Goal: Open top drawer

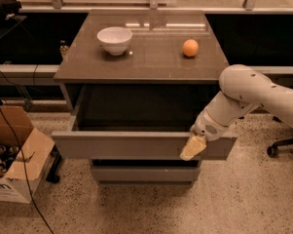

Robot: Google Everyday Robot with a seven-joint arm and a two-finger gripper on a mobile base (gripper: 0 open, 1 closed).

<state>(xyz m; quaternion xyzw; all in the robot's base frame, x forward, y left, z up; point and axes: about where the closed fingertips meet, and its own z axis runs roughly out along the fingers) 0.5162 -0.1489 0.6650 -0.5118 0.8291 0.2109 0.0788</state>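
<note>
The top drawer [121, 145] is a wide grey-taupe front pulled well out of the cabinet, its dark inner box showing behind it. My gripper [192, 147] hangs from the white arm [243, 94] at the right end of that front, its pale fingers lying over the front's upper edge. Below it a narrower, shorter grey drawer front [145, 173] is closed.
A white bowl [115, 39] and an orange [190, 48] sit on the cabinet top [151, 62]. An open cardboard box [14, 167] with cables stands on the floor at left. An office chair base [282, 145] is at right.
</note>
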